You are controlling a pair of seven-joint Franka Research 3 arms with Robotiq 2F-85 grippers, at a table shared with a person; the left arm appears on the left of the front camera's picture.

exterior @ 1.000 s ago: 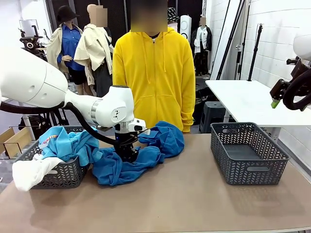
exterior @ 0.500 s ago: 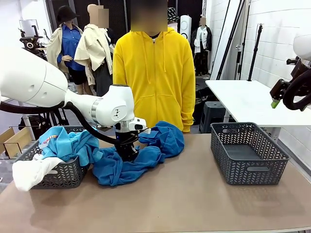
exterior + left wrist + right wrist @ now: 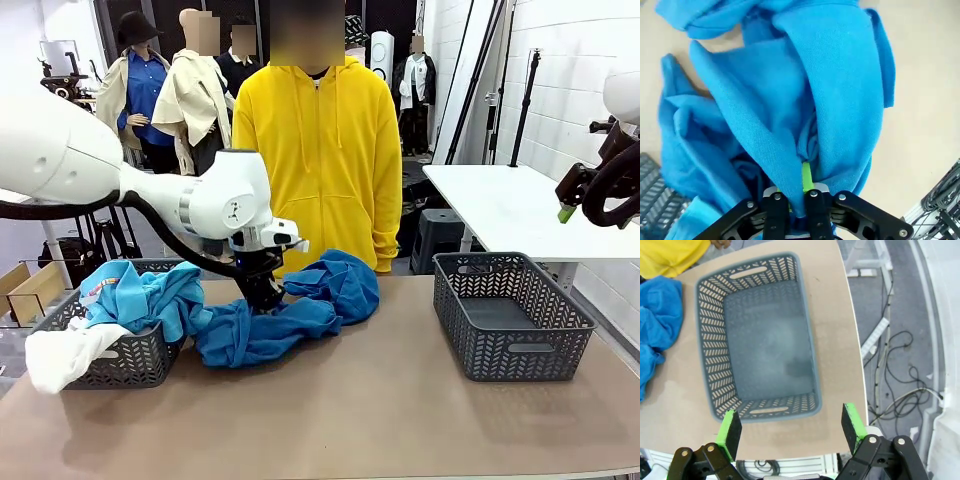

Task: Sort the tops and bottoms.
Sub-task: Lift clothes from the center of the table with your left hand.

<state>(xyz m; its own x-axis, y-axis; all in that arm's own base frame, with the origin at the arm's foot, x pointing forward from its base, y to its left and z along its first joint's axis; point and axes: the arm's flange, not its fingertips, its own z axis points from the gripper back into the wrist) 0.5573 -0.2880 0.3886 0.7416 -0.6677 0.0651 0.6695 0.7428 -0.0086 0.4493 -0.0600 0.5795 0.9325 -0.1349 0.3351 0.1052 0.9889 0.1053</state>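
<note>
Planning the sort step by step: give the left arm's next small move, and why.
Probably lift straight up: the left hand is shut on a fold of the blue garment, whose bulk lies heaped on the table, so it must come clear before being carried off.

The table (image 3: 380,400) has a plain light brown top. Three things lie directly on it. At the left edge stands a grey basket (image 3: 130,362) full of clothes. A white cloth (image 3: 60,358) hangs over its front corner and perhaps reaches the table top, but this I cannot tell well. Just beside this basket, a blue garment (image 3: 270,330) lies crumpled in a long heap toward the far edge. Well apart, on the right side, stands a second grey basket (image 3: 510,350) with nothing inside.
</note>
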